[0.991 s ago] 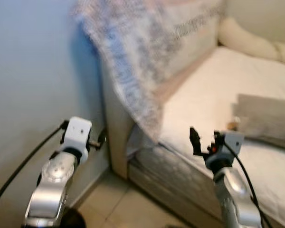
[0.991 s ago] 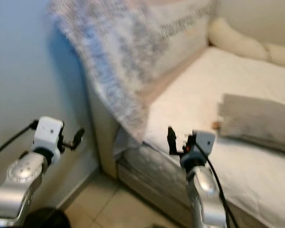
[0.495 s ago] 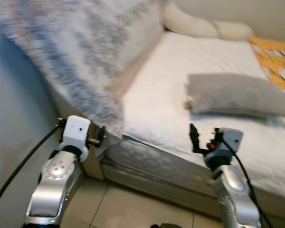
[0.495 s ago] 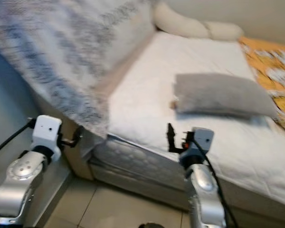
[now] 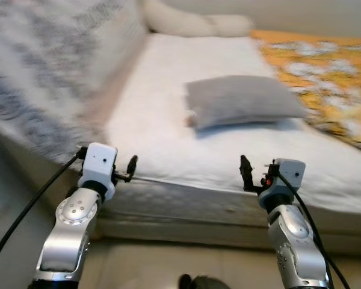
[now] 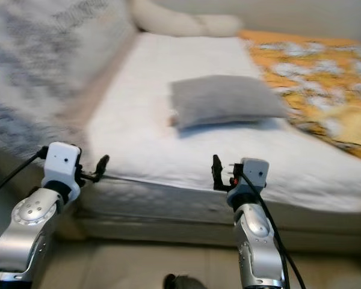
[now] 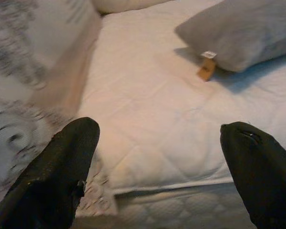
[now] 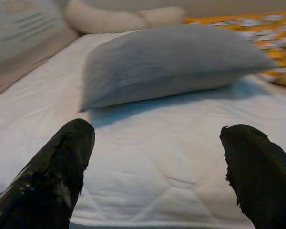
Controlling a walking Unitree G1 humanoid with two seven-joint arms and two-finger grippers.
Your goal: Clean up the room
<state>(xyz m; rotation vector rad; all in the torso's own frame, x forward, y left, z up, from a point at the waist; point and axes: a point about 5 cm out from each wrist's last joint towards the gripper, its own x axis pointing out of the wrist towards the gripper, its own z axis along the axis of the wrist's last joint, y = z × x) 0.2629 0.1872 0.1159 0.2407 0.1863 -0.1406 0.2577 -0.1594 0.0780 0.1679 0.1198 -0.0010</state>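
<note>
Before the bed (image 5: 168, 150), the view has swung off the wall onto the mattress, so the grey pillow (image 5: 240, 101) now lies mid-bed ahead; left pincer (image 7: 157, 157) and right pincer (image 8: 152, 157) hang wide open, empty, short of it

The room was evenly and softly lit, with no glare. Both head views were smeared by motion blur: the patterned blanket (image 5: 36, 78) and the orange cover (image 5: 325, 72) lost their detail, while the arms stayed fairly sharp. A soft shadow lay under the near edge of the grey pillow (image 5: 240, 99) on the white mattress (image 5: 162, 120). The wrist views were clearer in the middle, though the black fingers (image 7: 52, 176) sat close and out of focus, and the far edges blurred.
</note>
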